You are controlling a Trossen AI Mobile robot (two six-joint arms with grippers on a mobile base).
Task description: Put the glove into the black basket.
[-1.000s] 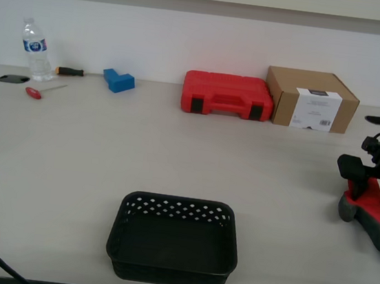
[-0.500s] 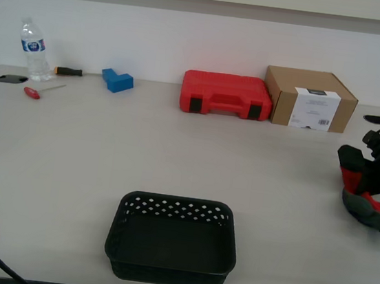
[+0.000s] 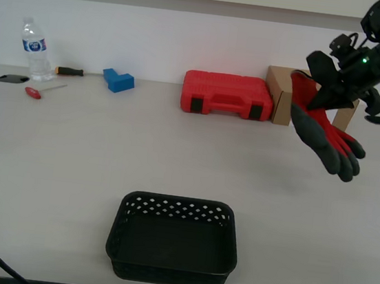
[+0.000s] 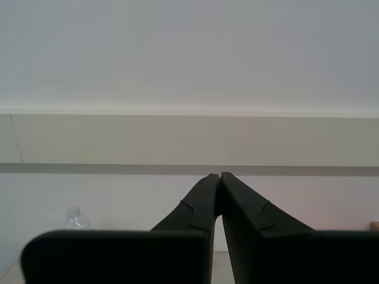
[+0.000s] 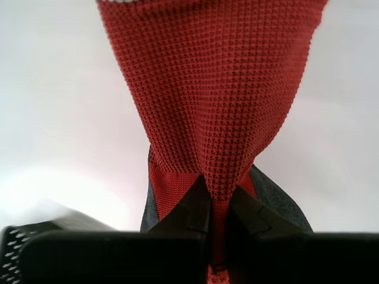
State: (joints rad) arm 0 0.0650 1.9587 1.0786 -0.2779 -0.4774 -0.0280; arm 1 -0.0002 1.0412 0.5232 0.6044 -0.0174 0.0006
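Observation:
My first gripper (image 3: 317, 81) is shut on the cuff of the red knit glove (image 3: 324, 133) and holds it in the air at the exterior view's right, its dark grey fingers hanging down above the table. In the first wrist view the red knit of the glove (image 5: 213, 100) fills the frame, pinched between the jaws of my first gripper (image 5: 214, 204). The black basket (image 3: 172, 247) sits empty near the table's front edge, left of and below the glove; a corner of it shows in the first wrist view (image 5: 15, 245). My second gripper (image 4: 218, 195) is shut and empty, facing the wall.
A red plastic tool case (image 3: 227, 94) and a cardboard box (image 3: 282, 94) stand at the back, behind the glove. At the back left are a water bottle (image 3: 35, 50), a blue block (image 3: 118, 80), two screwdrivers (image 3: 40, 90) and a dark disc (image 3: 12, 79).
My first gripper has lifted the glove off the table at the far right and carried it up and leftward, in front of the cardboard box.

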